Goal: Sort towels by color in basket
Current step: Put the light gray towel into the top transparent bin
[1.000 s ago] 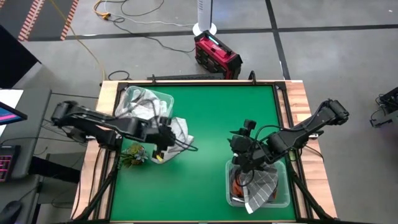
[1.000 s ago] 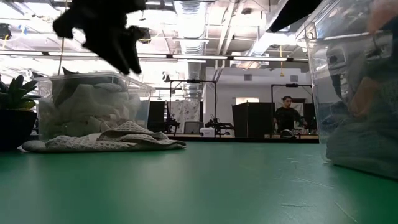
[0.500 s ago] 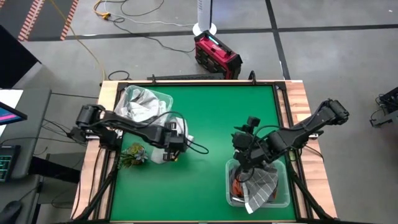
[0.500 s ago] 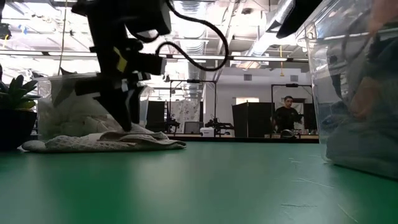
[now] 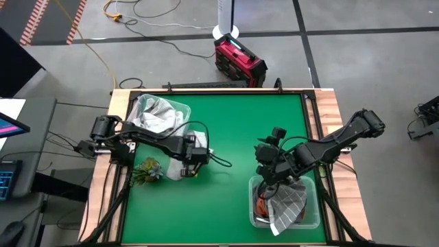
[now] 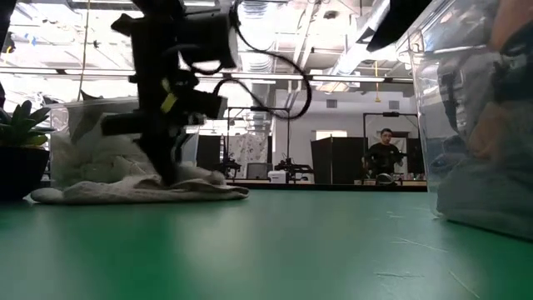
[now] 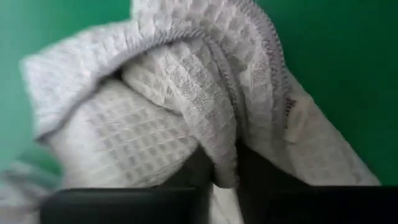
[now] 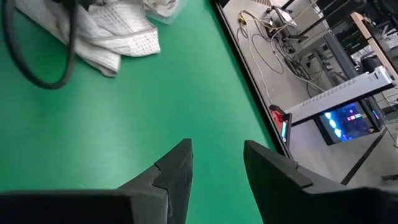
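A pale waffle-weave towel [image 5: 203, 148] lies crumpled on the green table beside the left clear basket [image 5: 180, 110], which holds white and grey towels [image 5: 154, 113]. My left gripper [image 5: 185, 167] stands on this towel [image 6: 141, 192], pointing down, shut on a fold of it. My right gripper [image 8: 217, 163] hovers open over the right clear basket [image 5: 312, 218], with nothing between its fingers. That basket holds a grey checked towel [image 5: 288, 204] and a rust orange one [image 5: 258, 204]. My left gripper pinches a raised fold [image 7: 224, 158] of the pale towel between its two fingers [image 7: 261, 177], several layers bunched together. The fingers come from above, pointing steeply down. The towel lies on the table, spread out to both sides of the hold.
A small potted succulent stands at the table's left edge, just beside the towel. The wide middle of the green mat [image 5: 233, 130] is bare. A red box [image 5: 239, 60] and cables lie on the floor beyond the far edge.
My left gripper has come nearly straight down onto the pale towel, tipping to point more steeply down, and has shut on a fold of it. The towel has bunched a little under the fingers but stays on the table.
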`<state>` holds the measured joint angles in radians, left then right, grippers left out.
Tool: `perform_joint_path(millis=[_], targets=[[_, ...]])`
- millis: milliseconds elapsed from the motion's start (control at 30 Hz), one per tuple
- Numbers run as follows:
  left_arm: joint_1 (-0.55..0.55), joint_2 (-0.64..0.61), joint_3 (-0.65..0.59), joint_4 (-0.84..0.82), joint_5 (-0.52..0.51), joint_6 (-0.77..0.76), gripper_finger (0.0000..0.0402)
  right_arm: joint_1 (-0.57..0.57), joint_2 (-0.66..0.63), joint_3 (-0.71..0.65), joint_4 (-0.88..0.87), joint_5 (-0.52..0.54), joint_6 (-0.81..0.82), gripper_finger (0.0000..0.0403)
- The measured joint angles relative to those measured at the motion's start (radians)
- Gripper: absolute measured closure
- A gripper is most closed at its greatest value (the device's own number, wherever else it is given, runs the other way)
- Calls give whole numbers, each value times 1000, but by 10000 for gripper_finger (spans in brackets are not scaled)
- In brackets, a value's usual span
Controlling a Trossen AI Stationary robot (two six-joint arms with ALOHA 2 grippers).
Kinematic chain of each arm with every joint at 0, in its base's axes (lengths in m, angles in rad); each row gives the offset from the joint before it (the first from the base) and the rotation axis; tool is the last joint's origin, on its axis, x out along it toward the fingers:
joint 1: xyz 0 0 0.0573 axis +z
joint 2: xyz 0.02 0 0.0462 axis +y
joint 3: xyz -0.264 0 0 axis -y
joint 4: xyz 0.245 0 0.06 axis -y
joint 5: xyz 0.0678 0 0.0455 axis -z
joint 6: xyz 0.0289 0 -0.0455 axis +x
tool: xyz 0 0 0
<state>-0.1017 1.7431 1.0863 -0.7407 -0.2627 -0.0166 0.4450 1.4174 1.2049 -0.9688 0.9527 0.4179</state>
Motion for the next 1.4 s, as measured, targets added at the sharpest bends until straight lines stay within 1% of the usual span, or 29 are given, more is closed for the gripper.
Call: perform_joint_path(millis=[33, 67, 167, 333, 433, 633, 900, 1033, 1167, 1400], targets=[[1, -7, 11, -9, -12, 6, 379, 0, 0, 0, 3, -1, 0, 223], [1, -16, 25, -20, -31, 18, 385, 2, 0, 0, 7, -3, 0, 223], [1, -55, 72, -58, -103, 39, 390, 10, 0, 0, 13, -4, 0, 223], [15, -163, 145, -56, -141, 52, 396, 39, 0, 0, 15, -7, 16, 223], [29, -242, 167, -54, -221, 56, 396, 55, 0, 0, 15, -7, 20, 223], [66, -437, 197, -23, -428, 85, 397, 66, 0, 0, 30, -7, 20, 223], [96, -684, 227, -4, -574, 256, 397, 66, 0, 0, 38, -8, 36, 223], [96, -788, 227, -24, -612, 301, 396, 66, 0, 0, 38, -8, 39, 223], [96, -874, 227, -51, -615, 323, 396, 66, 0, 0, 37, -8, 39, 223], [96, -988, 227, -37, -611, 308, 396, 66, 0, 0, 37, -9, 39, 223]])
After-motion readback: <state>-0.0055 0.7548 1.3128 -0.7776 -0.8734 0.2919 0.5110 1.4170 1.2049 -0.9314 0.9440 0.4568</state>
